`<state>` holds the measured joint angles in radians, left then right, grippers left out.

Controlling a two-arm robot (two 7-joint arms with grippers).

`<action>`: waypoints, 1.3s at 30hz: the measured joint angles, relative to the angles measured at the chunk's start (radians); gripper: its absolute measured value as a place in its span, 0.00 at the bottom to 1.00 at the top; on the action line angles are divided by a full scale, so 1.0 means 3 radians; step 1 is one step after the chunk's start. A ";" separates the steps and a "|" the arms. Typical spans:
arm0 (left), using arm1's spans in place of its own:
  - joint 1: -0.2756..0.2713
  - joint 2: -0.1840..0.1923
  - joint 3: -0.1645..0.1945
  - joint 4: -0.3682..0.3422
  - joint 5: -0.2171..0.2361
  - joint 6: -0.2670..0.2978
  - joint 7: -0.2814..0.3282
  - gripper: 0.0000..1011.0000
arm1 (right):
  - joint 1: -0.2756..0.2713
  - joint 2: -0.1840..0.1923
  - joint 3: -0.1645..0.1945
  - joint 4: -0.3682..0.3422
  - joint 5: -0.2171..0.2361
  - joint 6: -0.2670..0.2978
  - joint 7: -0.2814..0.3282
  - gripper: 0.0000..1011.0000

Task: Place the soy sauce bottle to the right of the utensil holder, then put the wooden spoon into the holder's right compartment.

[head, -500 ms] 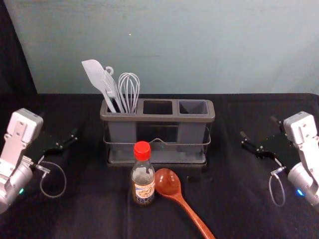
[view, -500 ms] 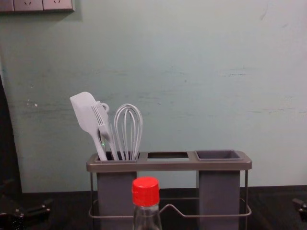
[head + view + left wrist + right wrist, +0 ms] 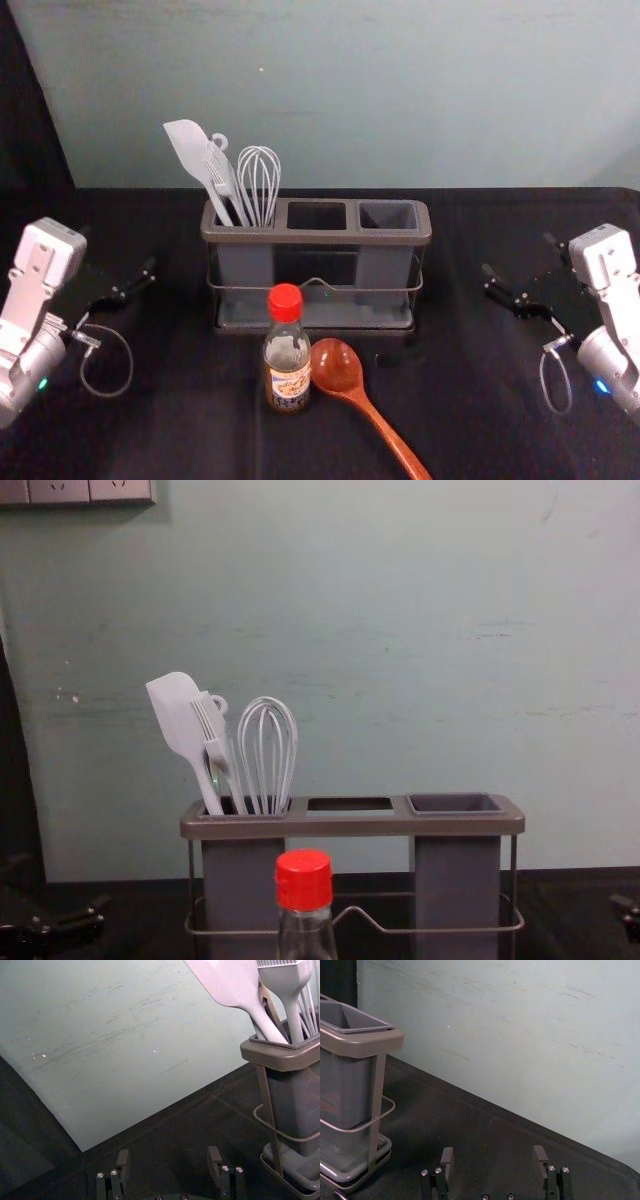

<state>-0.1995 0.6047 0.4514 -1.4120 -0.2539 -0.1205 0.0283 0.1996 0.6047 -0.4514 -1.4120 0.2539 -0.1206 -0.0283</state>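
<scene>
Left gripper (image 3: 168, 1154) and right gripper (image 3: 493, 1152) stand wide toward the counter's (image 3: 190, 430) opposite side edges. Grip bottle (image 3: 288, 373) squarely at mid-body, clear of spoon (image 3: 338, 367).

We count one utensil holder (image 3: 320, 238) with three compartments (image 3: 388, 215); in its left one, one spatula (image 3: 187, 145), one whisk (image 3: 259, 182) and one brush-like utensil (image 3: 283, 979), anything behind them uncountable; before it, one soy sauce bottle (image 3: 287, 365) and one wooden spoon (image 3: 336, 368); flanking it, two grippers: left gripper (image 3: 117, 250), right gripper (image 3: 517, 254).

Head view looks down; chest view faces level, closer.
</scene>
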 joint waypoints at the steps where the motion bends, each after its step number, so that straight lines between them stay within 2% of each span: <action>1: 0.0000 0.0000 0.0000 0.0000 0.0000 0.0000 0.0000 1.00 | 0.0000 0.0000 0.0000 0.0000 0.0000 0.0000 0.0000 0.99; 39: 0.0000 0.0000 0.0000 0.0000 0.0000 0.0000 0.0000 1.00 | 0.0000 0.0000 0.0000 0.0000 0.0000 0.0000 0.0000 0.99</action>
<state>-0.1995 0.6047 0.4514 -1.4120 -0.2539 -0.1205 0.0283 0.1996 0.6047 -0.4514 -1.4120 0.2539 -0.1206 -0.0283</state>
